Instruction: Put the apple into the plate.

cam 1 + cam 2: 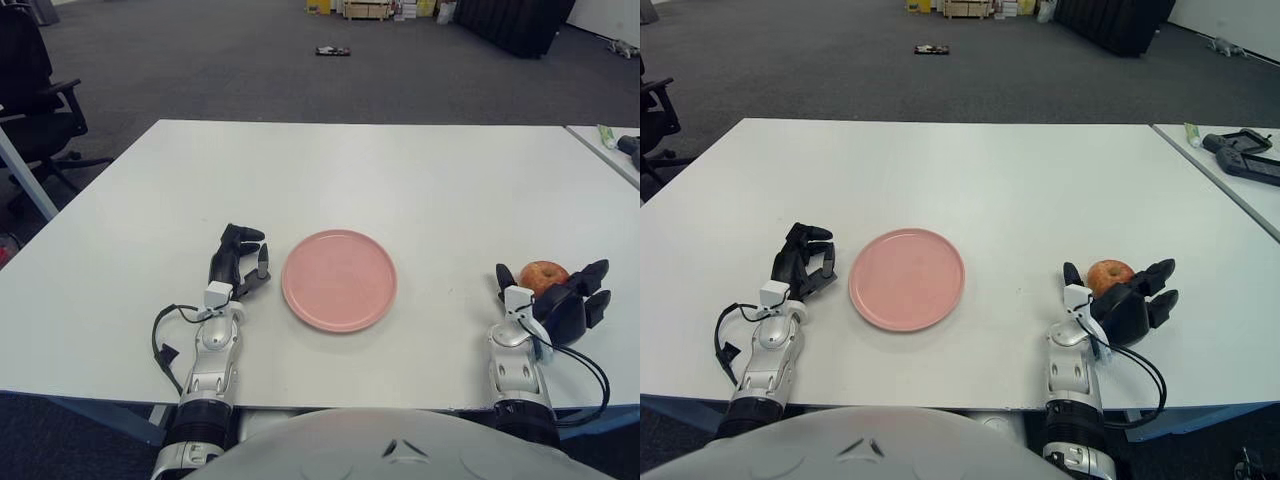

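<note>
Your pink plate (339,280) holds nothing; the apple (544,276) sits against the right hand (562,305), whose unclenched fingers aren't gripping it, while the left hand (238,262) lies curled beside the plate.

A broad white rectangular table (400,170) carried a round pink plate (339,279) near its front edge and, well apart to the plate's right, a red-and-yellow apple (543,275) resting on the tabletop.
</note>
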`<state>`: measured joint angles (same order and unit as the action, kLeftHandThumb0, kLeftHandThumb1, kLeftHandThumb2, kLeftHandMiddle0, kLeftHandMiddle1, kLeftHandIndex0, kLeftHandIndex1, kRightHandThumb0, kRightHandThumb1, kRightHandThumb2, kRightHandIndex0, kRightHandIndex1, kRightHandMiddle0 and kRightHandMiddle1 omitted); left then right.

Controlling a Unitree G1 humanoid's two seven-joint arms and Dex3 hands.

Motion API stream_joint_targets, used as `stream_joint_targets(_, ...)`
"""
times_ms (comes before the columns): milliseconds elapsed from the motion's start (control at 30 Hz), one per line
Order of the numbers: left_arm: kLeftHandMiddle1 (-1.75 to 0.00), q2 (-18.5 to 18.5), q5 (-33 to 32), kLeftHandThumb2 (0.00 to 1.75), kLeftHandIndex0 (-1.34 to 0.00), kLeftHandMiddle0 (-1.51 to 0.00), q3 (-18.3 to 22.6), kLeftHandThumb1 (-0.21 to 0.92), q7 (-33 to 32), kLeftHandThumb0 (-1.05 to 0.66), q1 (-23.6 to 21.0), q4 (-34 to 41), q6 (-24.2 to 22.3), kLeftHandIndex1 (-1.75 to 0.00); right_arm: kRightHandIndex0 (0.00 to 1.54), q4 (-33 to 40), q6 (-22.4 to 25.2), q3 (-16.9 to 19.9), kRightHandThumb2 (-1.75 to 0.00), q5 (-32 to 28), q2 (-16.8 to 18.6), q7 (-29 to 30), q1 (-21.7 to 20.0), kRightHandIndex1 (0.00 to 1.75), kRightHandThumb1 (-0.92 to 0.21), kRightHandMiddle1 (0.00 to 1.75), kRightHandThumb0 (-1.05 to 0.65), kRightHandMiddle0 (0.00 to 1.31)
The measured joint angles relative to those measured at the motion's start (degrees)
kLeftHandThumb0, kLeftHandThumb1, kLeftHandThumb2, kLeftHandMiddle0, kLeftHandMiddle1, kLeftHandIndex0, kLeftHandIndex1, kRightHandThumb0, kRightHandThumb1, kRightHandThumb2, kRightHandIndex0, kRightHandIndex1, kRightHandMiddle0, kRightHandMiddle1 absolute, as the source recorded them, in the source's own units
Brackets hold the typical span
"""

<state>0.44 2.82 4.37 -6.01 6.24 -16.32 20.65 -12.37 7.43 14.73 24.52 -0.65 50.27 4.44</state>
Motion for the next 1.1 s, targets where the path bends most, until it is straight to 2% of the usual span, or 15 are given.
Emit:
stream_joint_targets(500, -1.63, 0.0, -0.1, 0.93, -0.37, -0.63, 0.0, 0.63, 0.0, -0.39, 0.3, 0.3, 0.0, -1.75, 0.0, -8.1, -3.6, 2.1, -0.74, -5.4, -1.5, -1.8, -6.0, 0.0, -0.56, 0.0, -0.76, 0.0)
stream_joint_targets(967, -1.65, 0.0, -0.1, 0.92, -0.37, -0.64, 0.1, 0.64, 0.0, -0.39, 0.6, 0.7, 0.0, -1.75, 0.03, -12.5, -8.0, 2.0, -0.95, -6.0, -2.5, -1.1, -8.2, 0.04, -0.47, 0.03, -0.66, 0.0)
stream_joint_targets(1033, -1.65, 0.0, -0.1, 0.92, -0.37, -0.63, 0.1, 0.64, 0.0, -0.39, 0.7, 0.7, 0.0, -1.75, 0.02, -12.9, -8.7, 2.0, -0.99, -6.2, -2.5, -0.9, -8.4, 0.26, -0.43, 0.23, -0.59, 0.0)
stream_joint_targets(1067, -1.65, 0.0, -0.1, 0.92, -0.37, -0.63, 0.1, 0.64, 0.0, -0.39, 0.7, 0.7, 0.0, -1.75, 0.02, -13.1, -9.1, 2.1, -1.0, -6.3, -2.5, -0.8, -8.5, 0.31, -0.42, 0.28, -0.58, 0.0)
stream_joint_targets(1100, -1.64, 0.0, -0.1, 0.92, -0.37, -0.63, 0.1, 0.64, 0.0, -0.39, 0.7, 0.7, 0.0, -1.75, 0.01, -13.4, -9.8, 2.1, -1.02, -6.5, -2.5, -0.6, -8.6, 0.45, -0.4, 0.42, -0.55, 0.0)
